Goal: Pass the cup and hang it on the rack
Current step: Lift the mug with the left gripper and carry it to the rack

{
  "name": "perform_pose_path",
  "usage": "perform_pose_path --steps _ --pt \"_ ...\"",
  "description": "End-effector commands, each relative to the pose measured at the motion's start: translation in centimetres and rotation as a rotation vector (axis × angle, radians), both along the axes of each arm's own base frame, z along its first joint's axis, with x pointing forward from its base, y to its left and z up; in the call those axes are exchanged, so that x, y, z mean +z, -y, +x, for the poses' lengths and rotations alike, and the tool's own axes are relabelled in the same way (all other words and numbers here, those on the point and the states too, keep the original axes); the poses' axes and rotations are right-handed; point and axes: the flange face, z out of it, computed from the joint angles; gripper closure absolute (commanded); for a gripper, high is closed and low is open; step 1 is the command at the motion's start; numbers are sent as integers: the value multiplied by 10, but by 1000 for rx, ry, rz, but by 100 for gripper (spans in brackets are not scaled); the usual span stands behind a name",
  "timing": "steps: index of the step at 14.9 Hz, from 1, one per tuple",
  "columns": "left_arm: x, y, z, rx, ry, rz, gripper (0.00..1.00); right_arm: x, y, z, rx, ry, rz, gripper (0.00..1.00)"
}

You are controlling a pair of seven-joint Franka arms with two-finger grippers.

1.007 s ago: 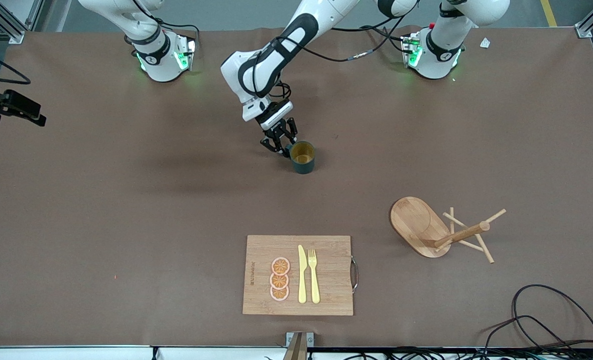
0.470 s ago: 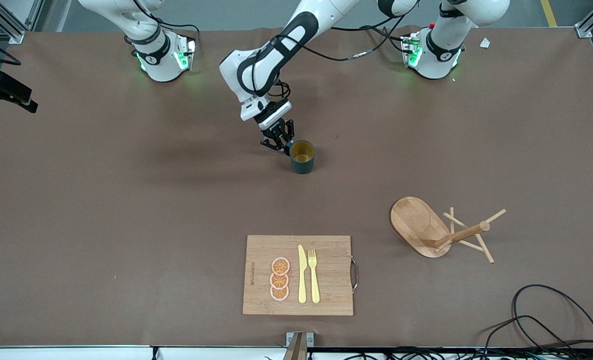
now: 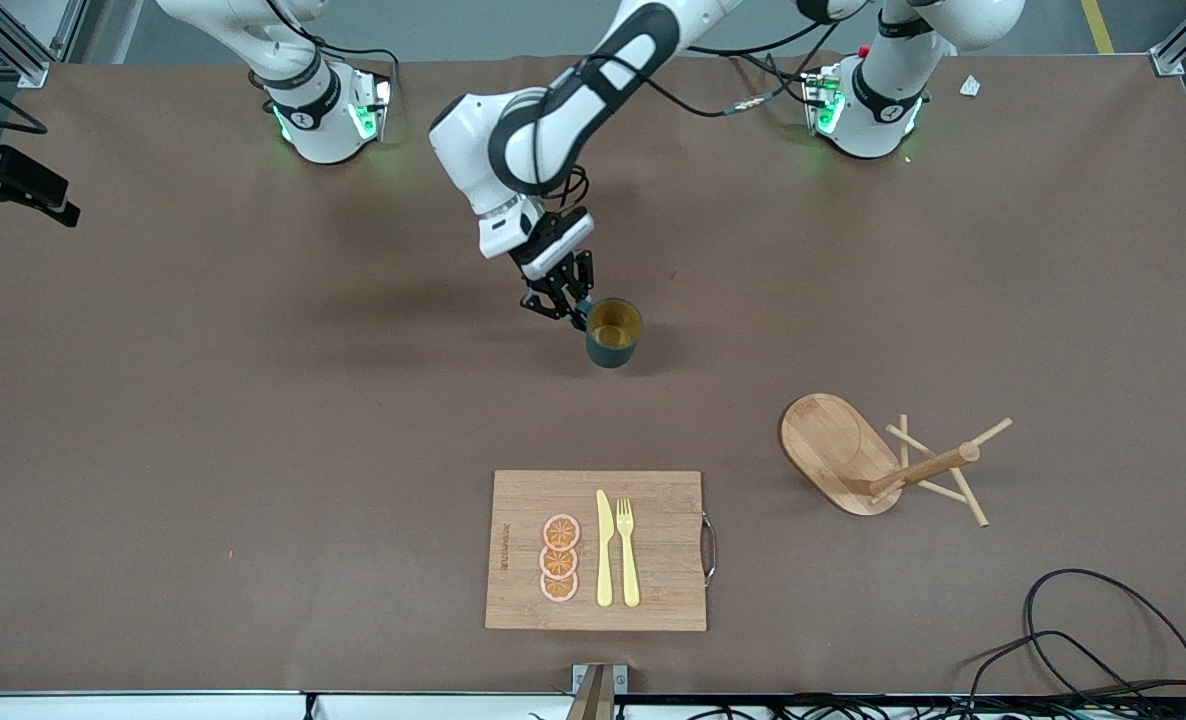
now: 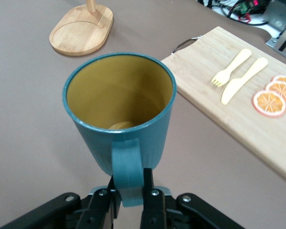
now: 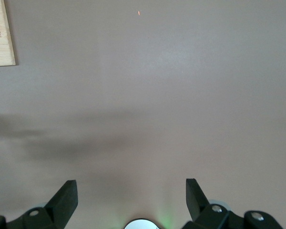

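The left wrist view shows the left pincer (image 4: 131,193) clamping the cup (image 4: 120,110) handle; right pincer (image 5: 131,193) gapes wide.

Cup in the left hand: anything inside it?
The teal cup, held by its handle in the left hand, shows only its yellowish-tan inner wall and part of the bottom. No contents visible. The near wall hides the rest of the bottom.
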Motion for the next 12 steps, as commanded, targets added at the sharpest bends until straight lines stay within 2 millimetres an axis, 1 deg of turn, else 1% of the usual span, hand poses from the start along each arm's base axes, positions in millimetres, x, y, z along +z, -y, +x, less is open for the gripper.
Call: perform_pose_path --steps 1,2,3,4,6,8,9,10,12 --pt "86 -36 43 6 -107 -120 96 2 0 -10 -11 -3 5 0" --pt "119 -56 64 10 -158 -189 95 2 1 -10 -12 -3 5 0" --pt "146 -75 80 0 -214 -246 96 3 1 -10 -5 -1 5 0" --pt "169 -93 94 -18 -259 -295 96 4 2 -10 12 0 6 0" --pt "210 -139 128 -17 -311 -402 96 4 6 -11 12 -1 8 0" --pt "238 -188 159 -19 -367 -520 96 4 7 -11 8 0 9 0" --pt "247 -211 174 -25 -398 -583 97 4 10 -11 0 1 11 0" --pt "254 -238 190 -30 -431 -664 97 3 14 -11 -7 1 29 0" --pt "261 -291 221 -23 -467 -807 97 4 20 -13 -18 -3 41 0"
